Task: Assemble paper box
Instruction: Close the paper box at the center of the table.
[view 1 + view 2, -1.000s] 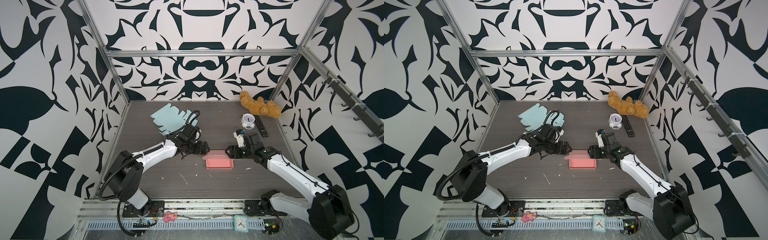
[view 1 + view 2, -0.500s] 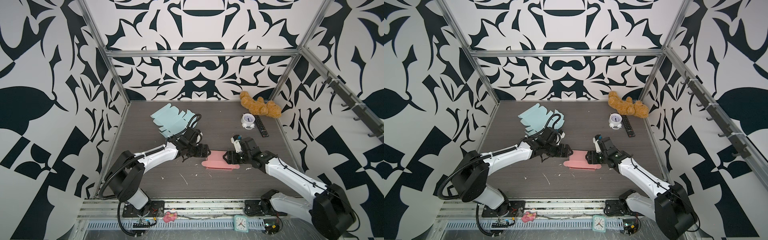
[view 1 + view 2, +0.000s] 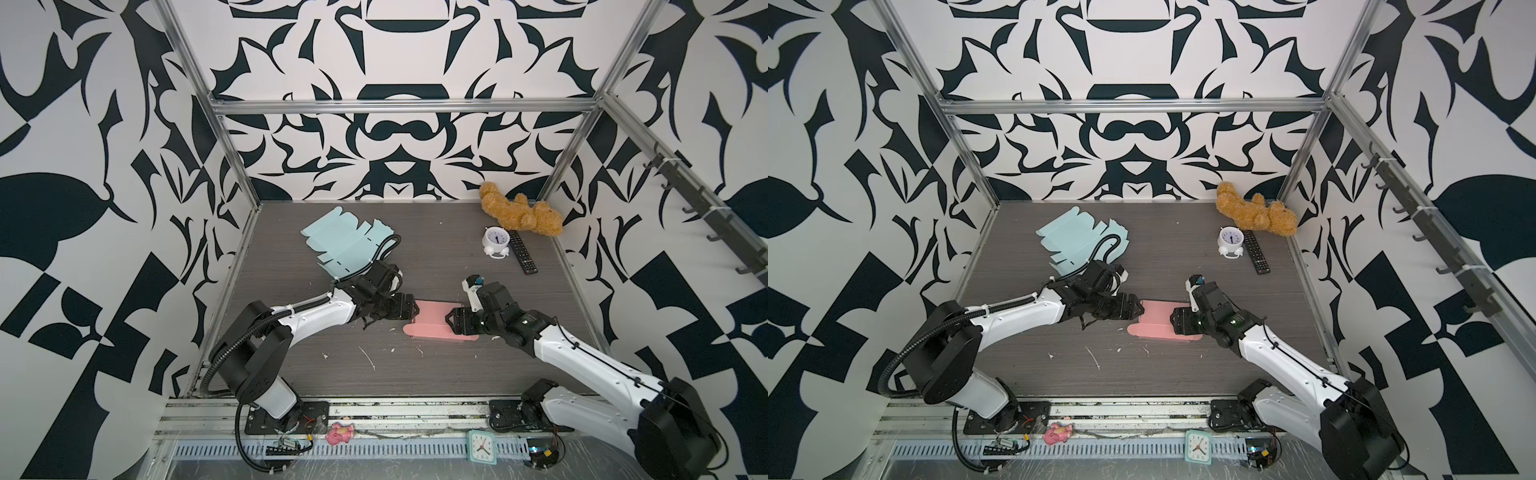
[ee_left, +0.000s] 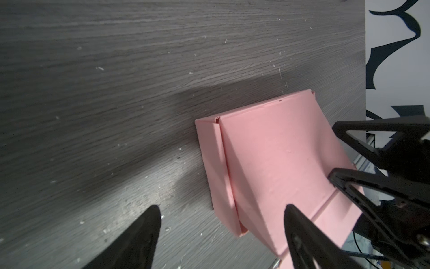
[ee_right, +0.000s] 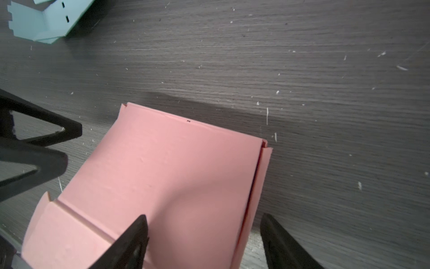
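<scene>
While holding left end effector point(image 3: 412, 311) and right end effector point(image 3: 450, 323) open astride pink paper box point(image 3: 432, 321) mid-frame, avoid uneven closing: risks creased panels, skidding across tabletop point(image 3: 457, 370).

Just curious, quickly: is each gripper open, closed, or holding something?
Left gripper: open, straddling the pink paper box's edge, holding nothing.
Right gripper: open, likewise holding nothing.

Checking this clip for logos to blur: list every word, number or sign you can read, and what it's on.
Nothing here can be read.
White alarm clock: dial numerals too small.
Remote control: button labels too small.
Square clock on the front rail: numerals too small.
Pink paper box: no print.
Light blue paper sheet: no print, only cut slots.
</scene>
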{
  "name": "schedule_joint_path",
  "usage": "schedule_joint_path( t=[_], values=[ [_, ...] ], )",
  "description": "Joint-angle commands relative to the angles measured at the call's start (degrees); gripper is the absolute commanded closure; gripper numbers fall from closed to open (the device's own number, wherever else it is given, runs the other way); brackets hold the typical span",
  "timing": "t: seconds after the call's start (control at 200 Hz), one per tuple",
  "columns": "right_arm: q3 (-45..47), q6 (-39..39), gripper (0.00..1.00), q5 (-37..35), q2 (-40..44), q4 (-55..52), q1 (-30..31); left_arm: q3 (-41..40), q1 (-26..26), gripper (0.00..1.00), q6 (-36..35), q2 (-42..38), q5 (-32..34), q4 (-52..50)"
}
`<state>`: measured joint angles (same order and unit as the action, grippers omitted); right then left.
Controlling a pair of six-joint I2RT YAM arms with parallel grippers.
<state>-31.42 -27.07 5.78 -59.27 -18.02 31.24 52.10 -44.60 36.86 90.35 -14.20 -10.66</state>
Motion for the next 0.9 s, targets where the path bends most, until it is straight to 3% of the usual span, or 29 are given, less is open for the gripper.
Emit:
schedule_joint_path(
  t=[0.0,0.895],
  values=[
    [0.04,-0.93,0.21,-1.40,0.32,-0.69,0.25,-0.94,-0.22,0.14,0.71,0.59,-0.17,0.55],
    [3.29,-2.88,0.20,-1.04,0.48,-1.80,0.43,-1.71,-0.60,0.20,1.48,3.49,-1.08,2.75]
  ],
)
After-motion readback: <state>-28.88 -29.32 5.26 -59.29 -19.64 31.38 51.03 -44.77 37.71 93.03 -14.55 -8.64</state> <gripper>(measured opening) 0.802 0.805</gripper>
